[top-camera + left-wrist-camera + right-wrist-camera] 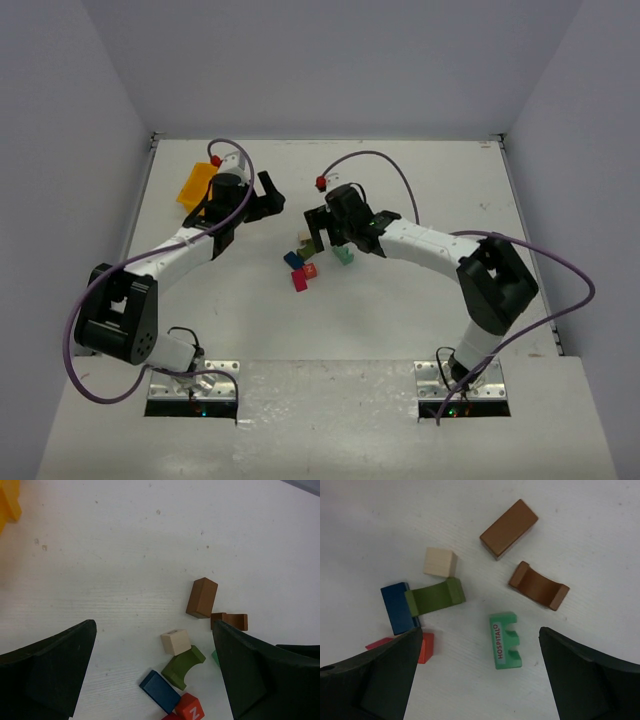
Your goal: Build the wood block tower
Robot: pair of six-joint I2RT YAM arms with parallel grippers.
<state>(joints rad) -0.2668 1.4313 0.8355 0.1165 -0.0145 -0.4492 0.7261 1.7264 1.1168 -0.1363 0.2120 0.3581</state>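
Far L: 1 yellow-orange tray, well apart from the blocks and not part of the build. L gripper: jaws wide apart, nothing btwn them, hovering at the L edge of the pile.

The blocks lie loose in one cluster mid-table, none stacked. So the tower is not begun, and the step in hand looks like picking the 1st (base) block.

Count, L to R in the R wrist view:
- 1 red block, mostly hidden by a finger
- 1 blue block
- 1 orange cube
- 1 olive arch, one end overlapping the blue block
- 1 cream cube
- 1 green HOSPITAL block
- 1 brown slab
- 1 brown arch

Total: 8 blocks.

R gripper: jaws also wide apart and empty, right over the cluster, w/ the green HOSPITAL block just below its midline.

Doing it well, as I judge it:
- **Base:** the brown slab suits best. It has the broadest flat face and lies free of the others, w/ only the brown arch near one side.
- **Grip:** turn the R wrist so the fingers straddle the slab's narrow width and come straight down. Close only once both fingers are level w/ its sides, so it doesn't skid into the brown arch.
- **Placing:** set it flat on bare table away from the pile, so later picks don't knock it.
- **L arm:** hold it back while R works. Both grippers aim at the same small spot and could clash.
- **Order:** leave the arches and cubes for upper tiers.
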